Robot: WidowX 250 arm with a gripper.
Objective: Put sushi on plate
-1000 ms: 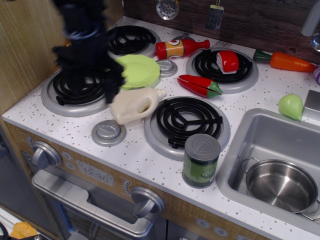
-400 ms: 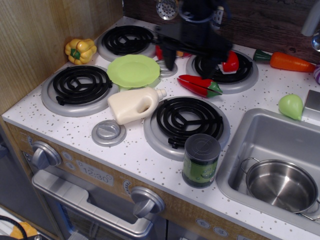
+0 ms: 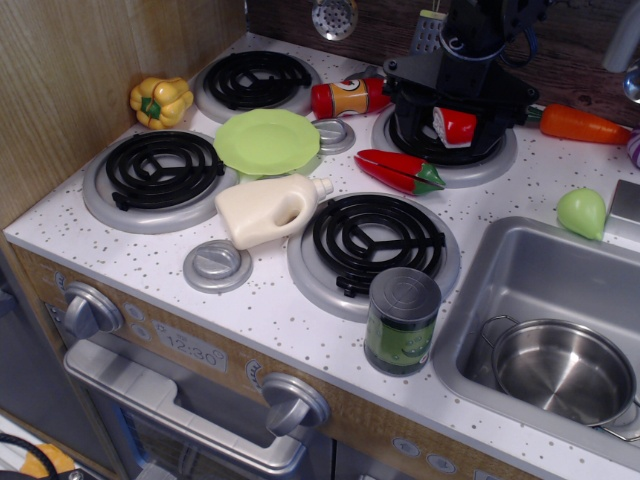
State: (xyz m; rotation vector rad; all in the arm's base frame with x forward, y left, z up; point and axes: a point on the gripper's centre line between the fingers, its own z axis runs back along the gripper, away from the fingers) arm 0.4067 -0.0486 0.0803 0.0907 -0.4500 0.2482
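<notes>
My tool stands over the back right burner, directly above the sushi. The dark body of the tool blocks the fingertips, so I cannot tell whether it touches the sushi, but it is released, not clenched.

The sushi sits on the coil of that burner, red top showing, white base at its left side. The plate lies well apart from it, to the left, between the two left burners, and carries nothing.

Other items on the counter:
- A ketchup bottle lies on its side between the plate and the tool.
- A red chili pepper lies just in front of the back right burner.
- A cream jug lies on its side just below the plate, near its rim.
- A yellow bell pepper sits by the left wall.
- A green can stands upright in front of the front right burner.
- A carrot lies to the right of the tool.
- A steel pot rests in the sink.
</notes>
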